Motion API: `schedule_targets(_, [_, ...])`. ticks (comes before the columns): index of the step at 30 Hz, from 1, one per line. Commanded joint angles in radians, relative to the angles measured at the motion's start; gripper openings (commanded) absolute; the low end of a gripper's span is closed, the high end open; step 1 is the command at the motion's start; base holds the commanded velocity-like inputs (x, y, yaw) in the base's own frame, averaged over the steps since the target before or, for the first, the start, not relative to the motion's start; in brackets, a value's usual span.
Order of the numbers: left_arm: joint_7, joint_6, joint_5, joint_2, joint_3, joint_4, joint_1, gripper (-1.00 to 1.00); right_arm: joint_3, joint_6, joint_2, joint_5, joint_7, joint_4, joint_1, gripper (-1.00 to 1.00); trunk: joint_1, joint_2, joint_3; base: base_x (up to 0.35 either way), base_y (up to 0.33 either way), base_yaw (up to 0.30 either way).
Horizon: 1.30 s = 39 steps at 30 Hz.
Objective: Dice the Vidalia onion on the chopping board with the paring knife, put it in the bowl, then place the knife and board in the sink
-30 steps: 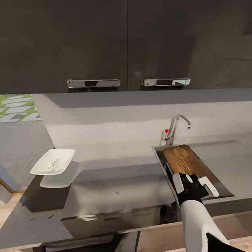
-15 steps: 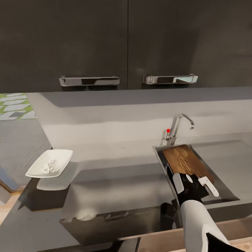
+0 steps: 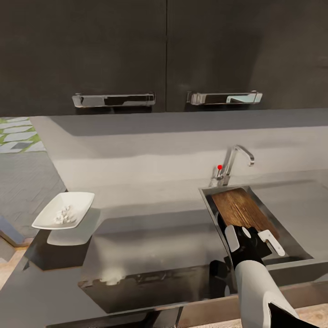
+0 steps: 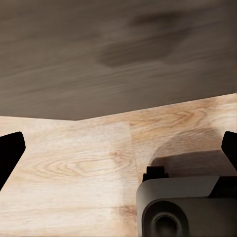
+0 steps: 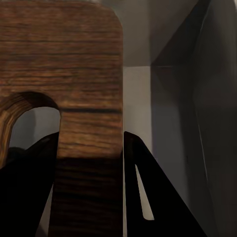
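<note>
Item: brown wooden chopping board [image 3: 241, 210], held over the steel sink [image 3: 291, 246]. Your right gripper [image 3: 251, 240] is clamped on its handle-hole end, the strip pinched between the jaws. Step: depositing board. Next: you part the jaws, withdraw.

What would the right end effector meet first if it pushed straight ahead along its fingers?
The right end effector is shut on the board. Straight ahead, the board's far end would probably meet the sink back wall below the tap; depth is unclear.
</note>
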Motion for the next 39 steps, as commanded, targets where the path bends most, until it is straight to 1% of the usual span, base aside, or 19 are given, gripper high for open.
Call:
schedule_targets(1, [0.002,-0.007,0.007,-0.001,-0.009,0.004,-0.002,1.00,-0.002,-0.010,0.001,-0.007,0.002,-0.001,-0.001,-1.00,0.001,-0.002,-0.004,0.000,0.000,0.000])
schedule_targets(22, [0.004,-0.003,0.007,-0.001,-0.009,0.004,-0.002,1.00,-0.002,-0.010,0.000,-0.007,0.003,-0.001,-0.001,-1.00,0.001,-0.002,-0.037,0.000,0.000,0.000])
schedule_targets(24, [0.004,0.021,0.007,-0.002,-0.009,0.004,-0.002,1.00,-0.003,-0.010,0.000,-0.007,0.003,-0.001,-0.001,-1.00,0.001,-0.002,-0.041,0.000,0.000,0.000])
schedule_targets(25, [0.004,0.043,0.007,-0.002,-0.009,0.004,-0.002,1.00,-0.003,-0.010,0.000,-0.007,0.003,-0.001,-0.001,-1.00,0.001,-0.002,-0.042,0.000,0.000,0.000])
schedule_targets(28, [0.002,0.143,0.007,-0.002,-0.009,0.004,-0.002,1.00,-0.003,-0.010,-0.001,-0.007,0.003,-0.001,-0.001,-1.00,0.001,-0.002,-0.047,0.000,0.000,0.000])
schedule_targets(30, [0.001,0.189,0.007,-0.002,-0.009,0.005,-0.002,1.00,-0.003,-0.010,-0.002,-0.007,0.003,-0.001,-0.001,-1.00,0.001,-0.002,-0.050,0.000,0.000,0.000])
schedule_targets(35, [0.000,0.220,0.007,-0.002,-0.009,0.006,-0.002,1.00,-0.003,-0.009,-0.011,-0.008,0.003,-0.001,-0.001,-1.00,0.001,-0.002,-0.058,0.000,0.000,0.000])
schedule_targets(39, [0.000,0.224,0.007,-0.002,-0.009,0.006,-0.002,1.00,-0.003,-0.009,-0.014,-0.008,0.003,-0.001,-0.001,-1.00,0.001,-0.002,-0.065,0.000,0.000,0.000])
